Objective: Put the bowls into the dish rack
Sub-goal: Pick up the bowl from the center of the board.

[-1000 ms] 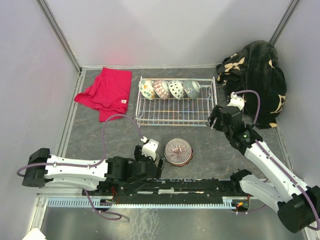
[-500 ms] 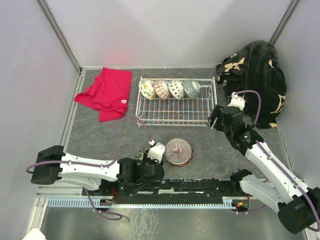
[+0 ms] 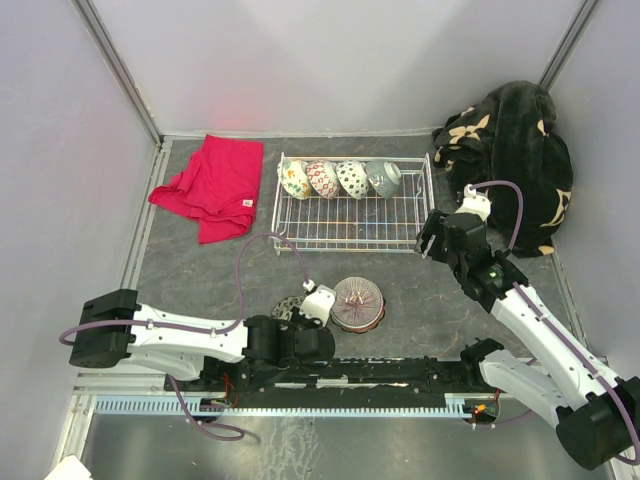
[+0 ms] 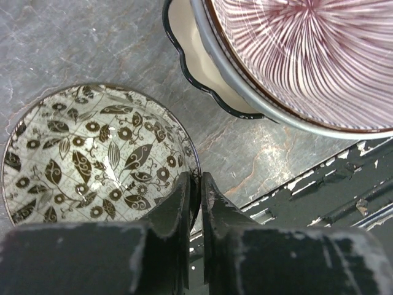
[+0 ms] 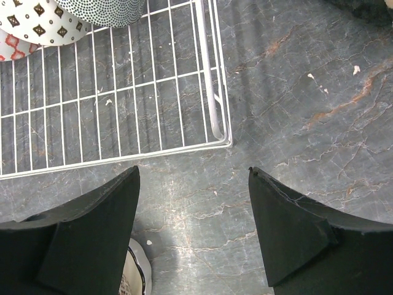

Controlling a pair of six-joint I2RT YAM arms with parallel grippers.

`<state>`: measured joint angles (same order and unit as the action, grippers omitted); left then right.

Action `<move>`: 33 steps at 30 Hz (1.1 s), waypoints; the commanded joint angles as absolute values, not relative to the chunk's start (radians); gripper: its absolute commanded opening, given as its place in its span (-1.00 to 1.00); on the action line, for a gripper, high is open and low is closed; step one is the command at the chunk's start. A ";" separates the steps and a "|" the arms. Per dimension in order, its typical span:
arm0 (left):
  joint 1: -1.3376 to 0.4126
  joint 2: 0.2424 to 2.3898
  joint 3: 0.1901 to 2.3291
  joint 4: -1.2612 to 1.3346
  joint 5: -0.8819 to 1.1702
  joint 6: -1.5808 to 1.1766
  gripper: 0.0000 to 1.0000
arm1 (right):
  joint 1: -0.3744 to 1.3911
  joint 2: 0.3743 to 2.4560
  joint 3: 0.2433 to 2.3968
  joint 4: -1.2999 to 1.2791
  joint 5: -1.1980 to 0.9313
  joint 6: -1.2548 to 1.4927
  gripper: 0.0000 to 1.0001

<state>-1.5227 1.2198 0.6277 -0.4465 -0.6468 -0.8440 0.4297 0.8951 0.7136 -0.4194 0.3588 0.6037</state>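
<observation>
Our left gripper [image 4: 195,183] pinches the leaf bowl [image 4: 92,153] by its rim at 4 o'clock, fingers almost together, ready for lifting. The rack [image 3: 350,225] lies at 1 o'clock; the right gripper [image 5: 193,184] hangs spread wide, empty.

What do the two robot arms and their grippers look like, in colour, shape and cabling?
Both the left arm and the right arm have white links and black joints. A thin purple cable loops off each wrist. A small green light shows on the right arm. The left gripper and right gripper have matte black fingers, wedge-shaped on the right.
</observation>
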 commanded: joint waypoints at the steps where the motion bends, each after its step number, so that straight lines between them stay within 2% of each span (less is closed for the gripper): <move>1: -1.529 1.200 0.667 -0.436 -0.690 -0.891 -0.90 | 0.426 0.876 0.724 -0.404 0.371 0.595 0.59; 3: -1.530 1.187 0.667 -0.438 -0.692 -0.889 -0.94 | 0.425 0.875 0.724 -0.405 0.373 0.594 0.59; 33: -1.529 0.862 0.692 -0.459 -0.756 -0.827 -0.95 | 0.425 0.868 0.722 -0.405 0.368 0.596 0.59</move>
<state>-1.5230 0.9150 0.6369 -0.5014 -0.6998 -0.8444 0.4297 0.8837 0.7136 -0.4240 0.3588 0.6037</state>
